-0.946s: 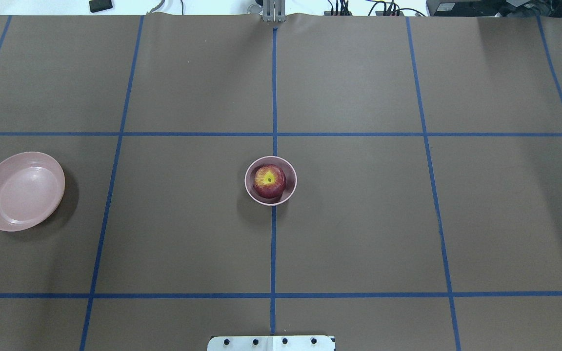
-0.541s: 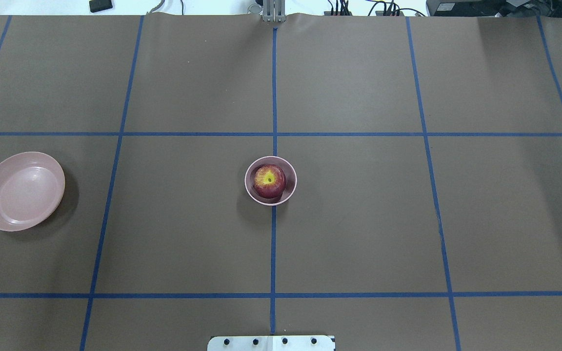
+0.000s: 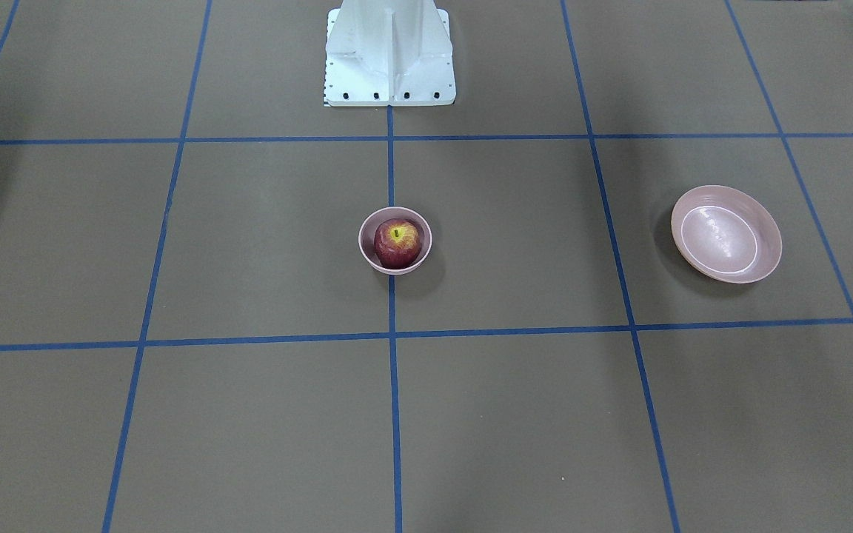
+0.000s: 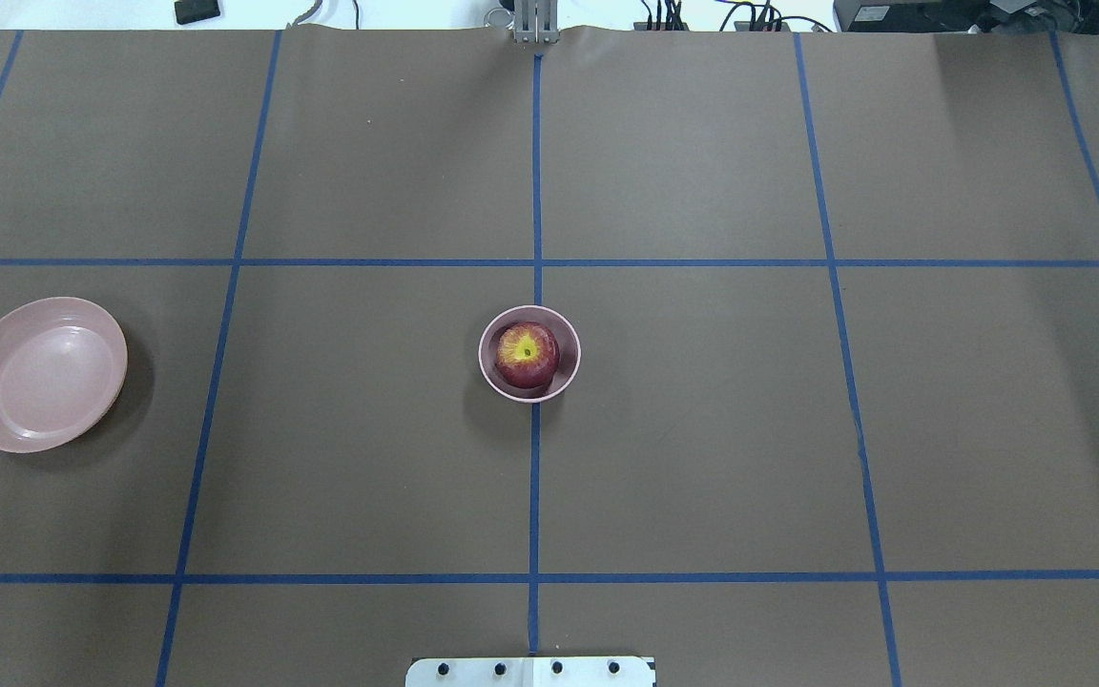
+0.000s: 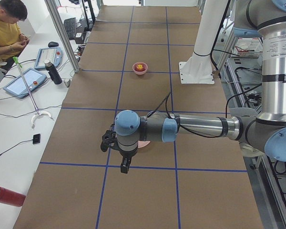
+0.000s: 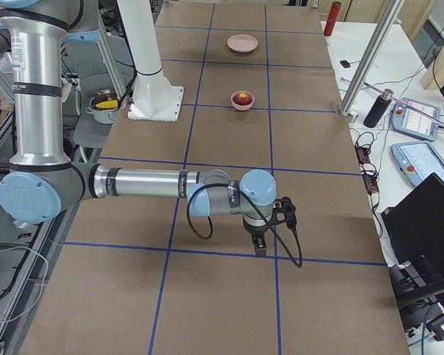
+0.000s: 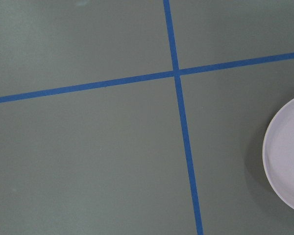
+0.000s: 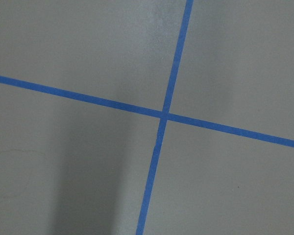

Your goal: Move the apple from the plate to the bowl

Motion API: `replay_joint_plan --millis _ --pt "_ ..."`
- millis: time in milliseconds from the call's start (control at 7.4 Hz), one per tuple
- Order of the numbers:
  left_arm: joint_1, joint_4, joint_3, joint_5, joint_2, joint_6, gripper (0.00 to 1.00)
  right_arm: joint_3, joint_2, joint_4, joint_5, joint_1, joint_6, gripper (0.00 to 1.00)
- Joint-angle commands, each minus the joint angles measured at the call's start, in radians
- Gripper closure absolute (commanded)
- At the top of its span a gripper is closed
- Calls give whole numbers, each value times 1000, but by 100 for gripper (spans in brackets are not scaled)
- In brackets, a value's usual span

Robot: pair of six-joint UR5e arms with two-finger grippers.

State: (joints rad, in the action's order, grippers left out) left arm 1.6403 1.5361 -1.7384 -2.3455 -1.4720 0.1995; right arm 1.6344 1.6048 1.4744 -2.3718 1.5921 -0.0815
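Observation:
The dark red apple [image 4: 527, 354] with a yellow stem patch sits inside the small deep pink bowl [image 4: 570, 378] at the table's centre, also in the front view [image 3: 397, 241]. The wide pink plate [image 4: 42, 374] lies bare at the left end; its edge shows in the left wrist view [image 7: 286, 156]. My left gripper [image 5: 125, 167] hangs over the table beside the plate, points down and holds nothing. My right gripper [image 6: 259, 249] hangs over bare table at the right end. Both show only in the side views, so I cannot tell whether they are open or shut.
Blue tape lines [image 4: 535, 477] divide the brown table into squares. The white robot base [image 3: 389, 52] stands at the robot's side of the table. An operator [image 5: 7, 28] sits beyond the far edge with tablets, and a laptop [image 6: 422, 237] stands off the right end.

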Motion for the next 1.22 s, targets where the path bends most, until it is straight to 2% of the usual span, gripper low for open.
replay_joint_plan --millis 0,1081 --pt "0 4 0 -1 1 1 2 68 -3 98 5 26 -1 0" --pt "0 4 7 0 2 1 2 64 9 90 8 28 -4 0"
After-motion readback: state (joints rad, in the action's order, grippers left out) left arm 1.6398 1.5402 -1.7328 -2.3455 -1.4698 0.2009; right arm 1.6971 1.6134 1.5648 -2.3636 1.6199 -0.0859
